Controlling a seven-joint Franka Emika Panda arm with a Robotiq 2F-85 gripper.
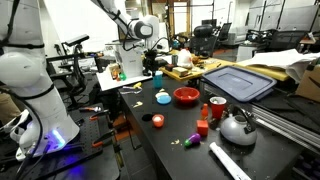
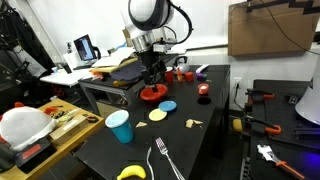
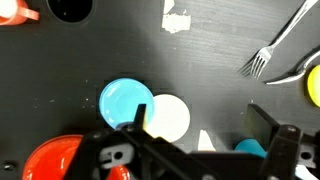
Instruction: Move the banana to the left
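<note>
My arm (image 2: pixel 150 15) comes down from above with the wrist vertical. My pincer (image 2: pixel 151 70) hangs over the black table (image 2: pixel 210 145), fingers spread wide with nothing between them. The wrist view shows the gap plainly. To one side of me is the red bowl (image 2: pixel 152 93), and beside it are the blue disc (image 2: pixel 168 105) and the pale disc (image 2: pixel 157 115). The blue cup (image 2: pixel 120 126) is close to me, and the fork (image 2: pixel 162 160) lies toward the banana (image 2: pixel 131 173), by the table's edge.

bright yellow curved toy banana (image 2: pixel 131 173) | red round bowl (image 2: pixel 153 93) | light blue flat disc (image 3: pixel 126 100) | cream flat disc (image 3: pixel 170 117) | cyan cup (image 2: pixel 120 126) | black worktop (image 2: pixel 200 150)
</note>
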